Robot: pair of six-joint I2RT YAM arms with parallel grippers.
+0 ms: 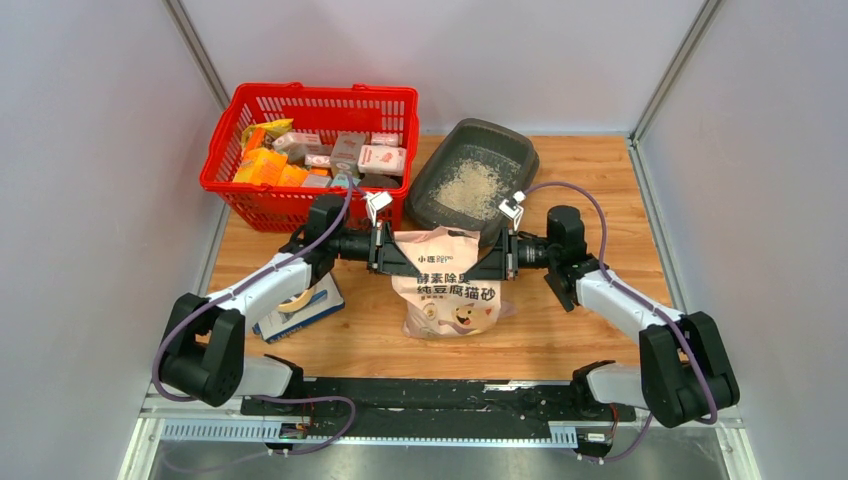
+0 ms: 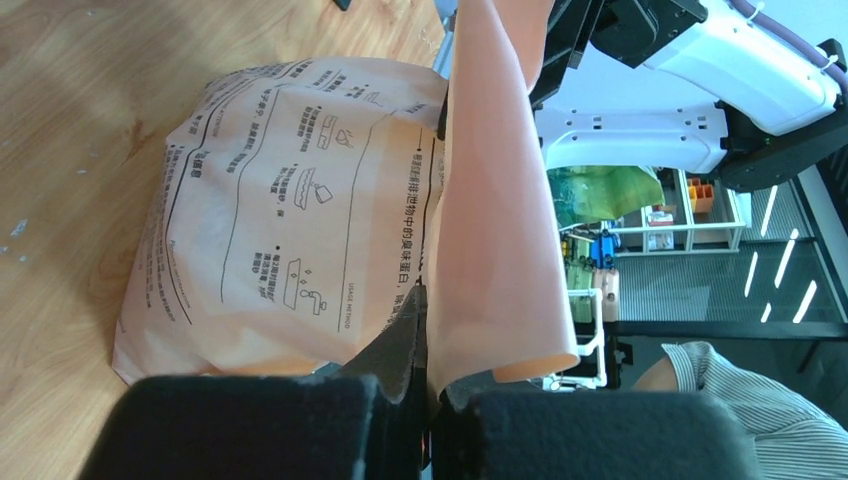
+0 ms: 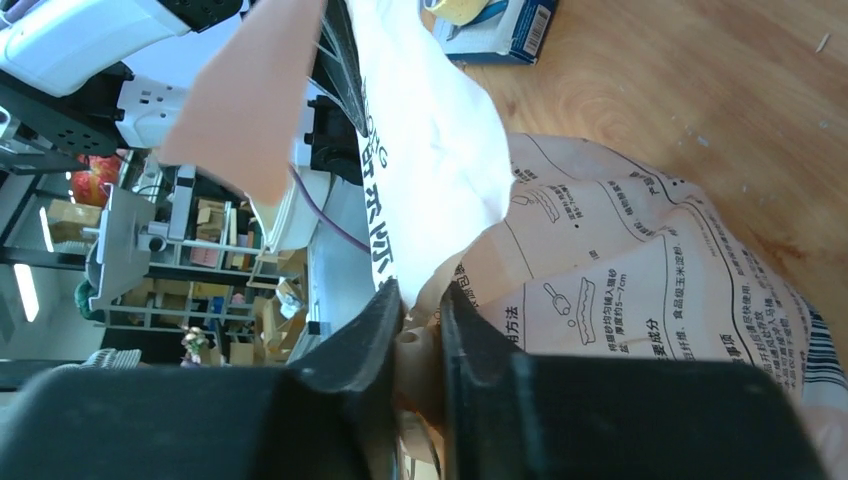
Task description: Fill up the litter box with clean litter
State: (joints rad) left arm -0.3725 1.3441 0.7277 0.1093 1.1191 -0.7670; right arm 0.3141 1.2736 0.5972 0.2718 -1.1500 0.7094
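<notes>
The dark grey litter box [image 1: 448, 182] sits at the back of the table, tilted against the wall, with pale beige litter [image 1: 470, 186] spread in it. The pink-beige litter bag [image 1: 447, 285] stands upright at the table's middle, in front of the box. My left gripper [image 1: 391, 247] is shut on the bag's top left edge [image 2: 470, 300]. My right gripper [image 1: 494, 248] is shut on the bag's top right edge [image 3: 420, 345]. The bag's printed back [image 2: 290, 200] shows in the left wrist view and in the right wrist view [image 3: 620, 280].
A red mesh basket [image 1: 228, 185] full of packets stands at the back left, close to my left arm. A blue and white box [image 1: 300, 313] with a tape roll lies under the left forearm. Grey walls close in both sides.
</notes>
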